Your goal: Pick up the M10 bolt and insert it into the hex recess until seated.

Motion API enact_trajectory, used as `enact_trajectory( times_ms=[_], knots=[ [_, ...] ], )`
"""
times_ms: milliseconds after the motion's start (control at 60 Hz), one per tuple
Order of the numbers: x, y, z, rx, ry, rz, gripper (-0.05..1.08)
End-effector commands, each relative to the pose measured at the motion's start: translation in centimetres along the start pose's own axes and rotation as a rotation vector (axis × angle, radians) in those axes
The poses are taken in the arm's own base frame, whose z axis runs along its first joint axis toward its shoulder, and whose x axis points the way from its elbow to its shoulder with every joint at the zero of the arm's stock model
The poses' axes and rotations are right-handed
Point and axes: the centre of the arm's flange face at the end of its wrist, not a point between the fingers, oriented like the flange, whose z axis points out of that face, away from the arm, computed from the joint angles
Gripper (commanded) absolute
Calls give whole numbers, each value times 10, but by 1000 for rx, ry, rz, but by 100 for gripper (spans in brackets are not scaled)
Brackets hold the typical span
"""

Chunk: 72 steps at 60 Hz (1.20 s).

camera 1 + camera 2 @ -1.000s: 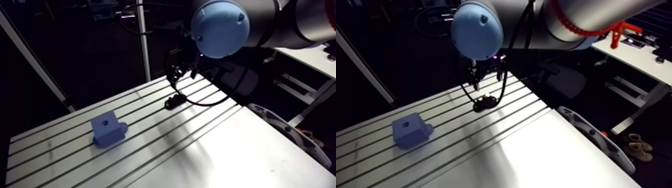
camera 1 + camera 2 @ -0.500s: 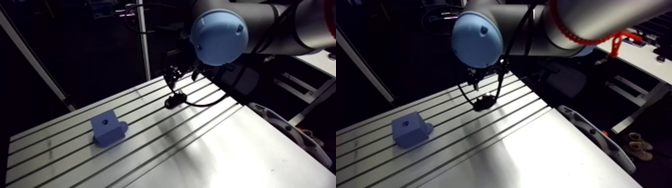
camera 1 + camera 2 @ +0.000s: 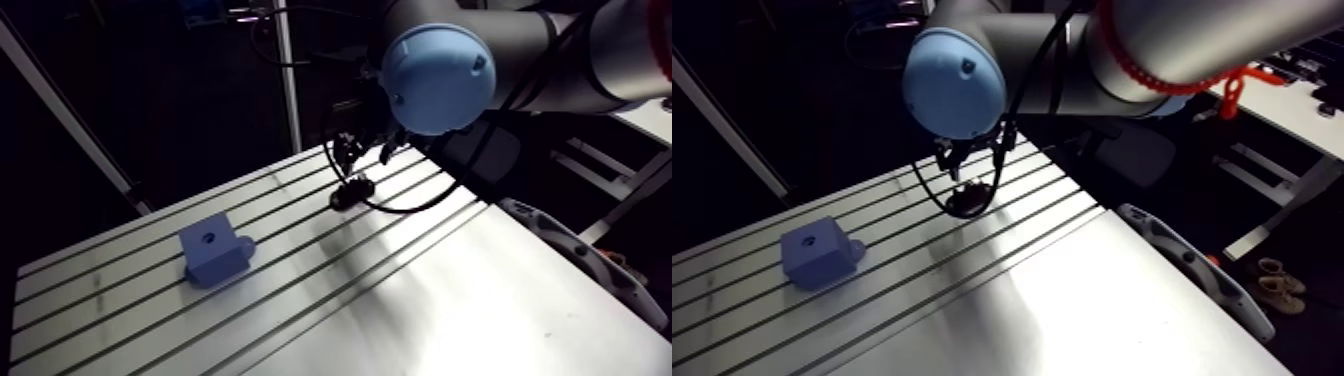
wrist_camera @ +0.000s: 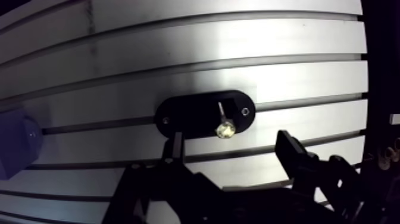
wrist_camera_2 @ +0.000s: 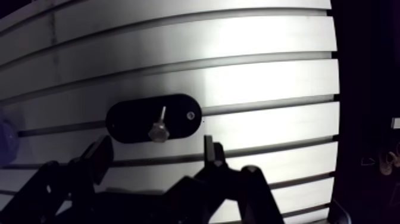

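Note:
The M10 bolt (image 4: 224, 127) stands in a black oval holder (image 4: 190, 113) on the slotted table (image 3: 400, 290), its bright end toward the camera. In the wrist view my gripper (image 4: 232, 150) is open, and the bolt sits just ahead of the gap between the two dark fingers (image 4: 175, 148). In the arm view the gripper (image 3: 348, 160) hangs close above the holder (image 3: 350, 192). The blue block (image 3: 212, 250) with a recess in its top face rests further left on the table; its edge also shows beside the gripper in the wrist view (image 4: 15, 146).
A pale upright post (image 3: 287, 90) rises at the table's far edge behind the holder. A slanted bar (image 3: 70, 130) runs along the far left. A pale curved part (image 3: 575, 255) lies off the table's right edge.
The gripper has come down closer to the black holder and bolt. The view has shifted a little with the arm. Block and holder have stayed in place.

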Motion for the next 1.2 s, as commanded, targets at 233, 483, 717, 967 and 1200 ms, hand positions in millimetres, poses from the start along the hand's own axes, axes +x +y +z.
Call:
enact_trajectory(
  times_ms=[233, 483, 717, 967, 1200],
  knots=[
    [4, 2, 2, 3, 4, 22, 37],
    [8, 4, 0, -2, 8, 20, 41],
    [10, 6, 6, -1, 0, 19, 44],
    [10, 6, 6, -2, -2, 19, 44],
    [8, 3, 8, 4, -8, 15, 45]
  ],
)
